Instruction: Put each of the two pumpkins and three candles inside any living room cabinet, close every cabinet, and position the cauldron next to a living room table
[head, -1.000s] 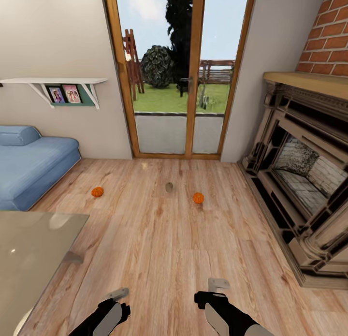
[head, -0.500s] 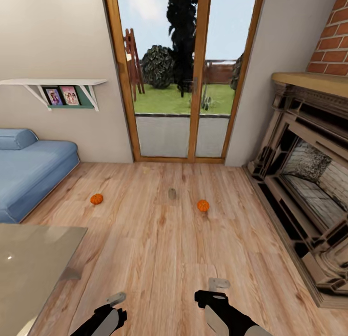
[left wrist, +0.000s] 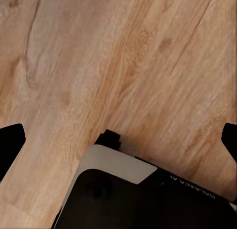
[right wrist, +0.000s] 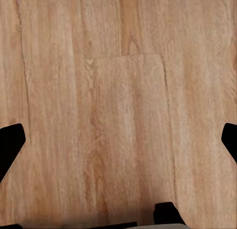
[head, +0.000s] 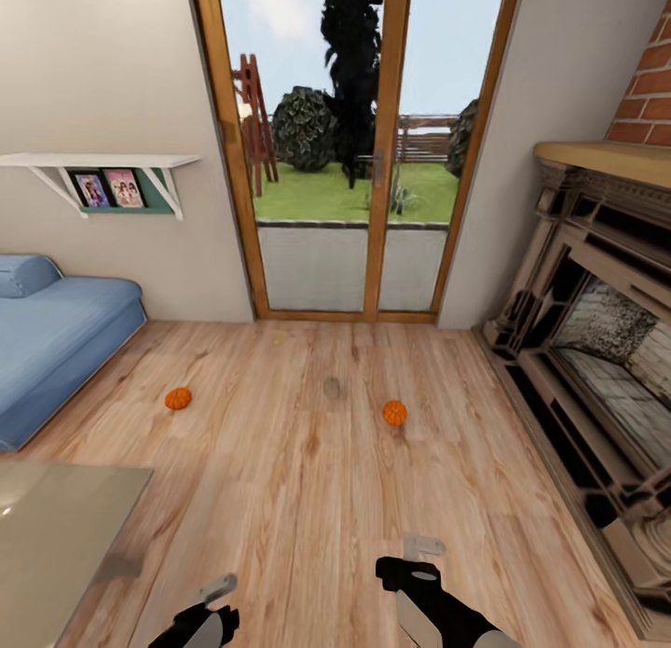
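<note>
Two small orange pumpkins lie on the wooden floor ahead, one to the left (head: 178, 398) and one to the right (head: 394, 412). Between them, a little farther off, stands a stubby grey-tan candle (head: 332, 387), faint against the boards. A corner of the grey table (head: 56, 517) is at my near left. My left gripper (head: 214, 597) (left wrist: 118, 140) and right gripper (head: 415, 555) (right wrist: 118, 145) hang low over bare floor, both open and holding nothing, well short of the pumpkins. The cabinet and cauldron are out of view.
A blue sofa (head: 56, 340) runs along the left wall under a white shelf (head: 102, 163). An ornate carved fireplace (head: 596, 350) takes up the right side. Glass doors with wooden frames (head: 349, 163) stand straight ahead. Open floor lies between me and the pumpkins.
The whole view has shifted as the robot moved forward: pumpkins and candle sit lower in the picture and the table corner has slid down and left. The right arm keeps its pose; the left has drawn back a little.
</note>
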You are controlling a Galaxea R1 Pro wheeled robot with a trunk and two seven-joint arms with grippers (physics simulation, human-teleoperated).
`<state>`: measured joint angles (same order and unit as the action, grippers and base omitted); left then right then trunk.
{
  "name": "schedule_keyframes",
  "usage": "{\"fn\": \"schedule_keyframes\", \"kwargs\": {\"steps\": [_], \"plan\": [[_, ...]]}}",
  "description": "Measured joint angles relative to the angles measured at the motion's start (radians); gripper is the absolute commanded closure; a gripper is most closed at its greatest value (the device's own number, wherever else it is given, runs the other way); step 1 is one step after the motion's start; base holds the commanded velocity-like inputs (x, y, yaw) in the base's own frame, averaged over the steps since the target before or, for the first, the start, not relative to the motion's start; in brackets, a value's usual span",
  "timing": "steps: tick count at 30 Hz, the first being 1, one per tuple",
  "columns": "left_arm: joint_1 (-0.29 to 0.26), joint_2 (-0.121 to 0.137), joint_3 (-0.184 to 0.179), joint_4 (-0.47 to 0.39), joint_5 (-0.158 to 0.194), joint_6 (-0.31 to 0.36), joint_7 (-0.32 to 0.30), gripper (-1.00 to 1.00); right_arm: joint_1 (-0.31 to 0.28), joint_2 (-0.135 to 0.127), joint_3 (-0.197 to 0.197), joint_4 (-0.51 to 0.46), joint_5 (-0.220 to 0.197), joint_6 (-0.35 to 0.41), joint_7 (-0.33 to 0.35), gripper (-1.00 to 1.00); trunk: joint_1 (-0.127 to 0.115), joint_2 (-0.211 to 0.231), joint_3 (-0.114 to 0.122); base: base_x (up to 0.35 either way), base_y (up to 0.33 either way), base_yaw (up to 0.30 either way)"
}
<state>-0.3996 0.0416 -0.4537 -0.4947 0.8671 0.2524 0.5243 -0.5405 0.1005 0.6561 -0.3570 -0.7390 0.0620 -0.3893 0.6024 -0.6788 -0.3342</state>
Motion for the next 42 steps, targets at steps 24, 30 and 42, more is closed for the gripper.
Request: {"fn": "schedule_keyframes", "kwargs": {"steps": [24, 30, 42], "plan": [[0.0, 0.001, 0.0, 0.0, 0.001, -0.043, 0.0, -1.0, 0.0, 0.0, 0.0, 0.0, 0.0, 0.0, -0.001, -1.0, 0.0, 0.0, 0.0, 0.31, 0.068, 0.0], [0.0, 0.001, 0.0, 0.0, 0.001, -0.043, 0.0, -1.0, 0.0, 0.0, 0.0, 0.0, 0.0, 0.0, 0.0, -1.0, 0.0, 0.0, 0.0, 0.248, 0.143, -0.002], [0.0, 0.001, -0.001, 0.0, 0.001, -0.043, -0.001, -1.0, 0.0, 0.0, 0.0, 0.0, 0.0, -0.002, 0.001, -1.0, 0.0, 0.0, 0.0, 0.197, 0.076, -0.087]]}}
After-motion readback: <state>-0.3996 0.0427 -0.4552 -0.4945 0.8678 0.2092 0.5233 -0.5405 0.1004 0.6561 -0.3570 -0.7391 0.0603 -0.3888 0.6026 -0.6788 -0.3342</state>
